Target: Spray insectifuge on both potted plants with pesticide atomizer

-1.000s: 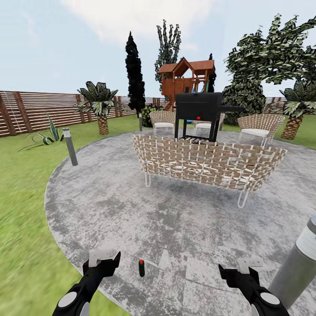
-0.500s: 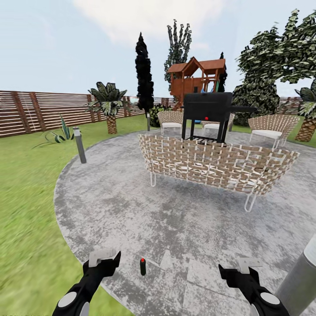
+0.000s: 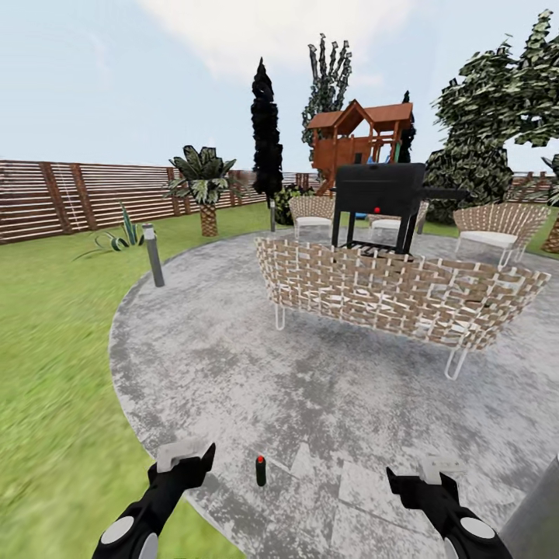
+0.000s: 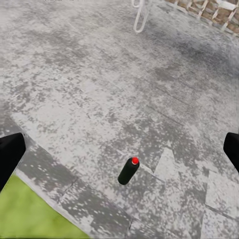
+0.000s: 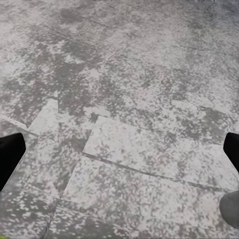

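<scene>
Head view looks out over the round grey patio (image 3: pixel 233 365), whose curved near-left edge meets the lawn (image 3: pixel 54 373) just beside the left end effector (image 3: pixel 186 456). Open paving stretches from the robot to the wicker sofa (image 3: pixel 396 291), which stands across the far middle of the patio on thin white hairpin legs. Behind it are a black grill (image 3: pixel 379 194), three wicker chairs (image 3: pixel 491 225) and a wooden playhouse (image 3: pixel 359 140). A short grey lamp post (image 3: pixel 154 255) stands at the patio's far left edge, and the side of another grey post (image 3: pixel 536 520) fills the near right corner, close beside the right arm. A brown slatted fence (image 3: pixel 70 198) closes the lawn on the left, with a palm tree (image 3: pixel 203 190) before it.

The pesticide atomizer (image 3: pixel 261 470) stands upright on the paving near the patio's near edge, between the two arms and nearer the left one, touching neither. It is a small dark bottle with a red dot on top; the left wrist view shows it (image 4: pixel 128 171) leaning slightly in the picture, alone on the mottled stone, close to the grass corner.

The left end effector hangs above the patio edge with its fingers spread wide and nothing between them. The right end effector (image 3: pixel 435 470) is likewise spread wide and empty over bare paving slabs (image 5: pixel 129 149)
</scene>
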